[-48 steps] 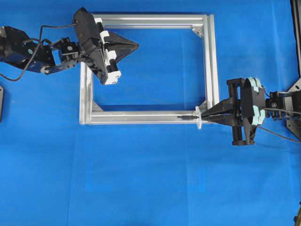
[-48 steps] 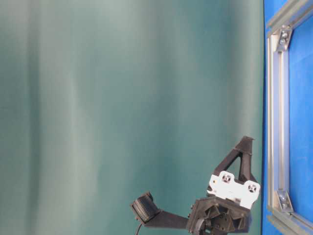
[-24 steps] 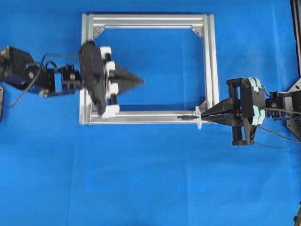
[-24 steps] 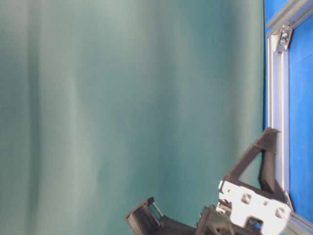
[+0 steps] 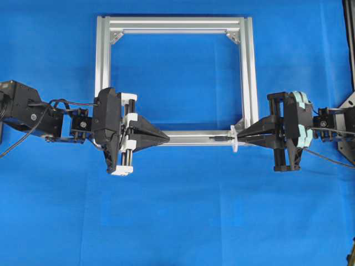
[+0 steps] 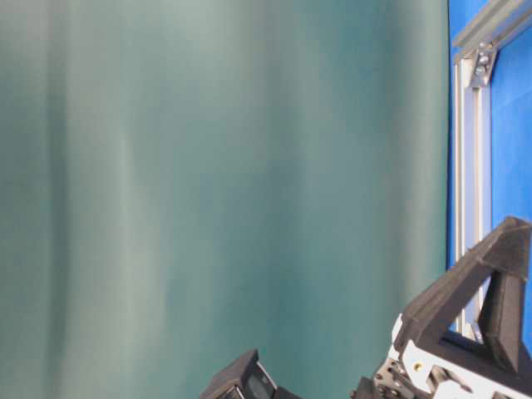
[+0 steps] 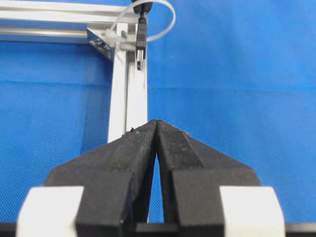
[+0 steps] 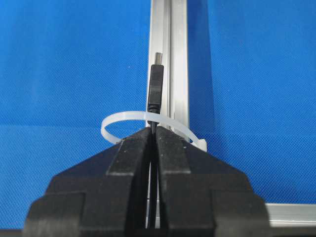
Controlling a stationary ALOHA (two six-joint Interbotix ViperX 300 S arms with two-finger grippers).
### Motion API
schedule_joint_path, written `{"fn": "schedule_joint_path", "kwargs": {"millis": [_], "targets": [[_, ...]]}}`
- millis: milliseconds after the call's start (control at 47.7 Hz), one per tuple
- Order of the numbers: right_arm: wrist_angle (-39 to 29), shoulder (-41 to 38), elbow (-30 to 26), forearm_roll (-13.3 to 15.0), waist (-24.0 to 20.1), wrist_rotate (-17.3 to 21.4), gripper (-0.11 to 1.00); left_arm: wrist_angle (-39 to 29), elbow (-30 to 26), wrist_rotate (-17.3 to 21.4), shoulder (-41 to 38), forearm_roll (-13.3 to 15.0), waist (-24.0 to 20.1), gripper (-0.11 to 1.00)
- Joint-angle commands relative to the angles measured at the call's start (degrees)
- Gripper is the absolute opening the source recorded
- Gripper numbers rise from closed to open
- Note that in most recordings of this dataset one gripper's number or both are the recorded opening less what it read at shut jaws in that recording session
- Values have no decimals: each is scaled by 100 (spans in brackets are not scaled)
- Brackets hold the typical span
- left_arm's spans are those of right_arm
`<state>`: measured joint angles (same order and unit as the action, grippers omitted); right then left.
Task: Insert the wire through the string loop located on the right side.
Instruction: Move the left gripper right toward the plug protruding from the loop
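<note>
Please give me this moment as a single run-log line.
right end effector: shut on wire | wire: plug tip through string loop | left end effector: shut, empty, over frame bar, facing plug

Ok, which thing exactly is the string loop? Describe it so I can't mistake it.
Find the silver frame on the blue table; follow its near bar to the corner beside the right gripper. The string loop is the thin white ring there, standing up off the bar, with the wire plug poking through it, unlike the flat metal corner brackets.
</note>
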<state>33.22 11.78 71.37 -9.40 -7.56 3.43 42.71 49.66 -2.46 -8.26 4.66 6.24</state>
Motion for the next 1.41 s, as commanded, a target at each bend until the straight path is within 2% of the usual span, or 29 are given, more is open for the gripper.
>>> {"fn": "schedule_joint_path", "kwargs": {"millis": [0, 147, 273, 755, 881, 1007, 1385], "targets": [[35, 26, -79, -9, 9, -9, -4, 9, -114, 0, 176, 9, 26, 0], [44, 35, -88, -9, 9, -9, -4, -26, -176, 0, 158, 9, 18, 0], [35, 26, -88, -9, 9, -9, -4, -229, -439, 9, 70, 0, 18, 0], [35, 26, -88, -9, 9, -9, -4, -1283, -2329, 97, -633, 0, -220, 0], [35, 26, -88, -9, 9, -9, -4, -1512, -2654, 97, -773, 0, -229, 0], [35, 26, -79, -9, 9, -9, -4, -1661, -2795, 97, -844, 0, -229, 0], [35, 35, -88, -9, 9, -9, -4, -1775, -2751, 88, -844, 0, -255, 0]]}}
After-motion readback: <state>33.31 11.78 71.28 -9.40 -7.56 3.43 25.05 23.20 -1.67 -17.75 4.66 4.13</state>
